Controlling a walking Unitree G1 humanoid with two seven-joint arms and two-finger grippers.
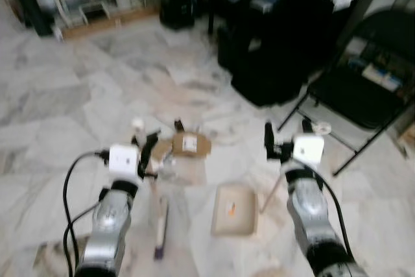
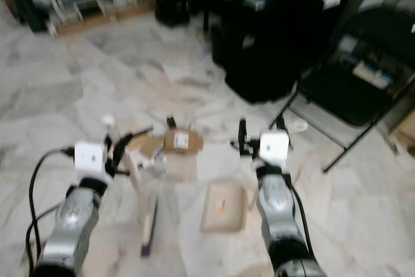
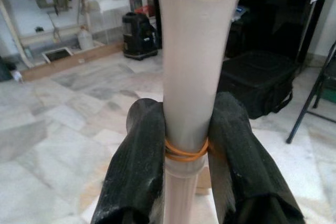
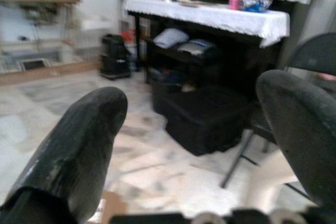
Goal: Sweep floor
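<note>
Left eye view: a marble floor [image 1: 78, 95] spreads out, somewhat blurred. The left gripper [image 1: 148, 154] is raised at near left, its fingers closed on the pale handle of a broom [image 1: 160, 215] that runs down toward the floor, ending in a dark purple part near the bottom edge. Just beyond the gripper lies a piece of brown cardboard [image 1: 188, 144] with a white label. To the right of the broom a beige dustpan [image 1: 233, 209] lies flat on the floor, with a small orange scrap inside. The right gripper [image 1: 269, 139] is raised at near right, beside the dustpan's thin handle. Farther off on the right stand a black folding chair [image 1: 363, 92] and a black bag [image 1: 272, 72] under a table with a white cloth.

Right eye view: the same scene, shifted a little. The dustpan [image 2: 224, 207] sits between the two arms, the broom [image 2: 146, 218] to its left, the cardboard [image 2: 180, 141] farther out.

Left wrist view: the two black fingers [image 3: 139, 166] clamp the beige broom handle [image 3: 189, 77] from both sides; an orange rubber band [image 3: 185, 153] circles the handle where they press. Beyond are the floor and the bag [image 3: 257, 80].

Right wrist view: the two black fingers [image 4: 73, 150] stand wide apart with nothing between them. Past them are the bag [image 4: 207, 119], the table with its white cloth [image 4: 210, 17] and a chair leg.
</note>
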